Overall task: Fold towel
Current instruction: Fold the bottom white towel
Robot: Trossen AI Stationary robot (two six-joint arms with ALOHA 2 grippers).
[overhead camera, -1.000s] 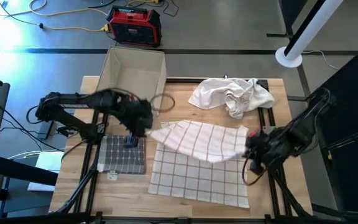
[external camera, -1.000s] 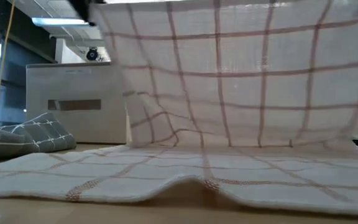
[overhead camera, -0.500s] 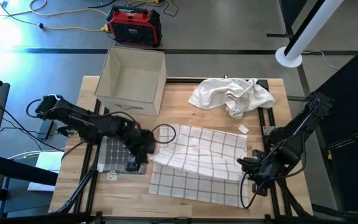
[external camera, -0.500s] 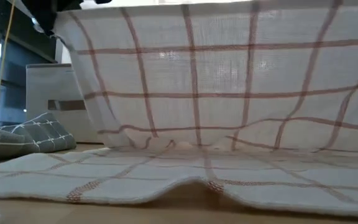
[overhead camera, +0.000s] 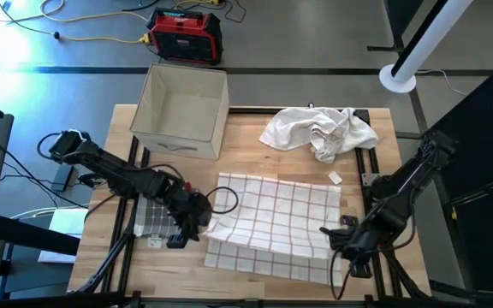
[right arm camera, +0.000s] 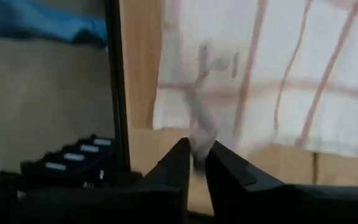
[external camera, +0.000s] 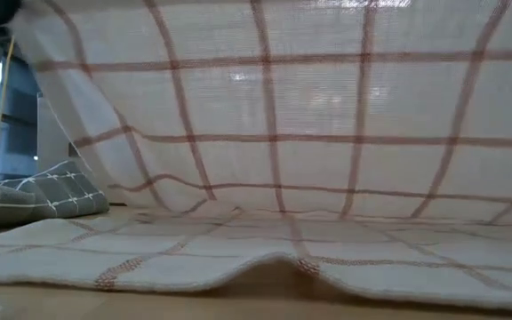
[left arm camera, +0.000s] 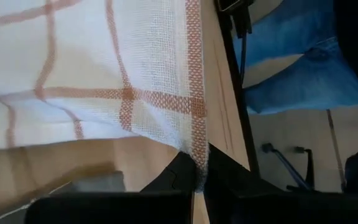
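Both jaws pinching towel (overhead camera: 272, 218) corners

I see even overhead light, soft shadows | low view: backlit white red-checked cloth towel (external camera: 309, 133) glows | right wrist view: motion blur ahead of right gripper (right arm camera: 197, 163) | left wrist view sharp

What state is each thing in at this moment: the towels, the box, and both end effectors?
Checked towel: half folded, far edge carried over toward the near edge, corners pinched.
White towel: crumpled in a heap at the table's far side.
Grey towel: folded, lying flat beside the checked towel.
Cardboard box: open at the top.
Left end effector: shut on the checked towel's corner.
Right end effector: shut on the other corner.
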